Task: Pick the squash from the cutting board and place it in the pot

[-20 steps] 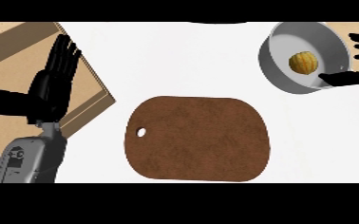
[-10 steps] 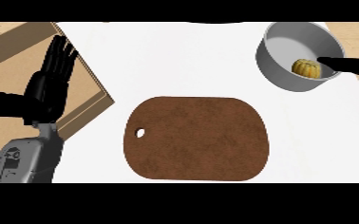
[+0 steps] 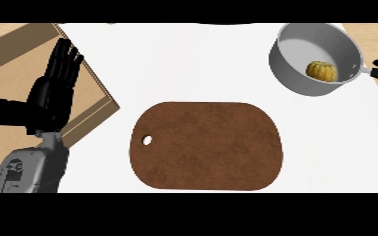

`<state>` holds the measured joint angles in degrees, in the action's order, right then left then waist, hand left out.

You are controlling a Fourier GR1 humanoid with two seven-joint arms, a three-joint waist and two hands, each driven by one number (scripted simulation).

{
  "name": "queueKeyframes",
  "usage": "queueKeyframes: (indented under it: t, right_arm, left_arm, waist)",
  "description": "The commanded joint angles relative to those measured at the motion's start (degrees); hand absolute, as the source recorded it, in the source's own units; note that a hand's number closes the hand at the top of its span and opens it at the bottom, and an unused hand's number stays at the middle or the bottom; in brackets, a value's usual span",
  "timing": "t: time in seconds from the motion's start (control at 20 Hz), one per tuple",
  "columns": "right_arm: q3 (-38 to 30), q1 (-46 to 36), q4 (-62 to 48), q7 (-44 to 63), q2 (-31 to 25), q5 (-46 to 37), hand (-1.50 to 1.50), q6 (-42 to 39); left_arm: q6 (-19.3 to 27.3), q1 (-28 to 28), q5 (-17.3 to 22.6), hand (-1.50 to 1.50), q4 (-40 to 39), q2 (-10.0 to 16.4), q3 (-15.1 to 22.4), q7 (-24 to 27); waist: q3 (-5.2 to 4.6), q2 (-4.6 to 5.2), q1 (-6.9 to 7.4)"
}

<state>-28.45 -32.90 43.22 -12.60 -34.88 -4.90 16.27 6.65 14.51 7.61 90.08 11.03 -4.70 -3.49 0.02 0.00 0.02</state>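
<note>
L hand rests at left edge, fingers straight, close together, pointing up. Brown board lies mid-surface. Far right, squash sits inside grey pot. R hand is just a sliver beside it, state can't be told.

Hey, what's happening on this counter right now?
The squash already sits inside the grey pot at the upper right, off the brown cutting board in the middle. The left hand rests open at the left edge, fingers up. Only a dark sliver of the right hand shows at the right edge, beside the pot.
</note>
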Motion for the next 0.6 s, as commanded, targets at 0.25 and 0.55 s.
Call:
queueKeyframes:
  t: [0.25, 0.55]
  right_arm:
    - [-9.72, 6.76, -6.78, -10.63, -8.61, 9.20, -1.50, -10.14]
    - [-14.71, 14.27, -9.42, -16.96, -11.16, 14.12, -1.50, -15.88]
  left_arm:
    - [-2.08, 0.68, 1.11, 0.00, -0.69, 1.73, -2.42, 0.48]
    - [-0.49, 0.13, -0.43, 0.00, 0.96, -0.31, -0.56, -1.08]
  waist:
    - [0.05, 0.17, 0.27]
    - [0.06, 0.06, -0.01]
